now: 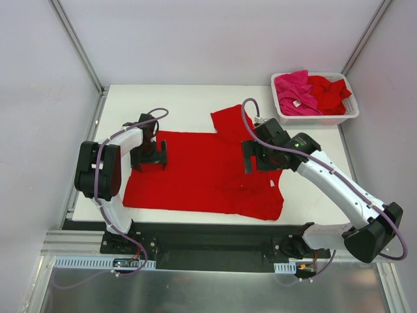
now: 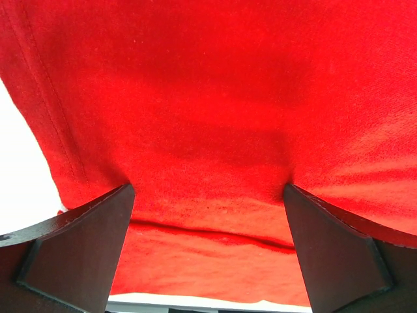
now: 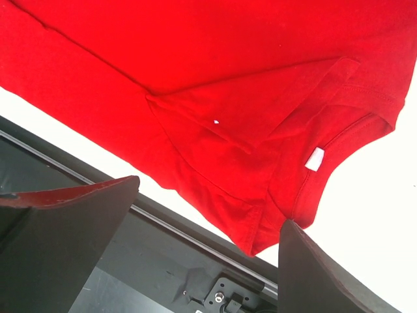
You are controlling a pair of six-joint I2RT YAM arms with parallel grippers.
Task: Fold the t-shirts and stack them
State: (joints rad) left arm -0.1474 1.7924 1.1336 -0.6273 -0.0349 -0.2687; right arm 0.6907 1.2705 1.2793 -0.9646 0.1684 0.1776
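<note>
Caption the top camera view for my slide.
Left gripper and right gripper poised open over a spread red t-shirt.

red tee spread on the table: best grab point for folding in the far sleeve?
Pinch the far sleeve at its cuff edge, coming straight down from the far side. It sticks out flat beyond the body of the red t-shirt, with bare table around it, so a finger can likely slide under. The open right gripper is nearest.

White slotted basket [image 1: 314, 119] at far-right corner, white table [image 1: 189, 104] — black rail [image 1: 208, 238] along its near edge
</note>
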